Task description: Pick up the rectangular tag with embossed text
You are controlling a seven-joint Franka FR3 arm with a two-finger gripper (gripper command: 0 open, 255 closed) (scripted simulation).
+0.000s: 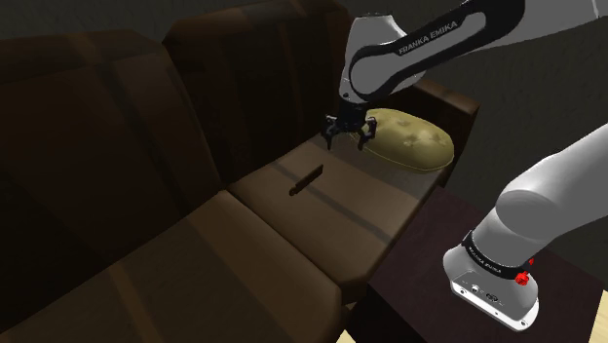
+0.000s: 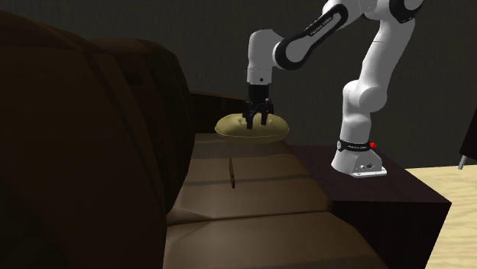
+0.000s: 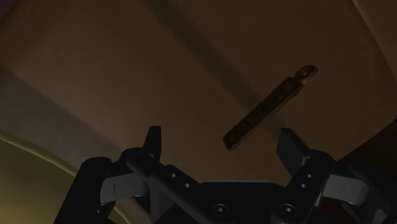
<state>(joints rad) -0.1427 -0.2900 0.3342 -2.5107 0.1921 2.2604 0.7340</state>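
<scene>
A thin dark rectangular tag (image 1: 306, 181) with a small ring at one end lies flat on the brown sofa seat cushion (image 1: 331, 209). It also lies on the cushion in the second exterior view (image 2: 231, 173) and, in the wrist view, the tag (image 3: 270, 106) sits ahead of the fingers, nearer the right one. My black gripper (image 1: 351, 135) hangs open above the cushion, between the tag and a yellow-green pillow, clear of both. Its fingers (image 3: 296, 153) stand wide apart with nothing between them. In the second exterior view the gripper (image 2: 256, 120) hovers in front of the pillow.
A yellow-green pillow (image 1: 409, 138) leans in the sofa's corner by the armrest (image 1: 458, 102). The brown backrest (image 1: 117, 136) rises along the shoulder view's left. My dark stand (image 2: 382, 191) adjoins the sofa, with light floor (image 2: 455, 179) beyond.
</scene>
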